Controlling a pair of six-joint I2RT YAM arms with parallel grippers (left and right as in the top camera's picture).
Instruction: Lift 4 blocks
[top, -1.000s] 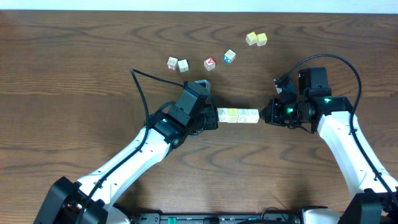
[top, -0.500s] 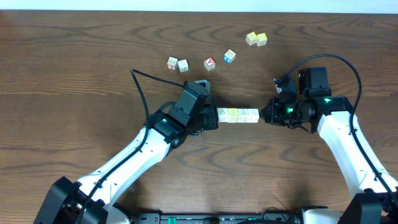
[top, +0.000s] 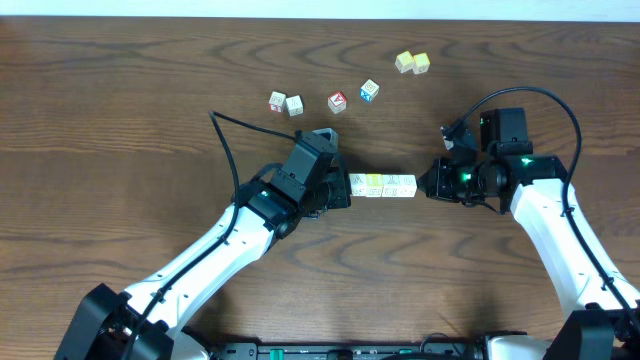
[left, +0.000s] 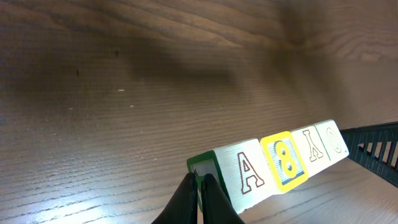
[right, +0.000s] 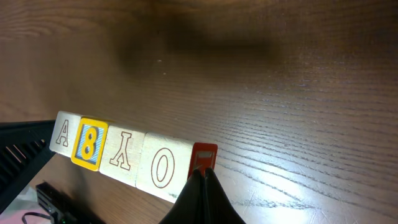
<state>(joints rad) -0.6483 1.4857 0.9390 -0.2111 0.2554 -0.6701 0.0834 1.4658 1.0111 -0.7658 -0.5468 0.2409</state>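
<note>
Overhead, danger: the four blocks (top: 383, 185) were squeezed only at the row's two ends. A weak or crooked push could make the middle ones pop out.
Overhead, place: the row sat mid-table (top: 120, 120), between both grippers.
Left wrist: left gripper (left: 200, 186), fingers pressed together, touched the A end.
Right wrist: right gripper (right: 202, 177), fingers pressed together too, touched the O end.

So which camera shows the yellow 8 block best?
The left wrist view: the yellow 8 block appears largest there, its numeral sharp. The right wrist view shows the block smaller but readable; overhead the block is a tiny yellowish square.
</note>
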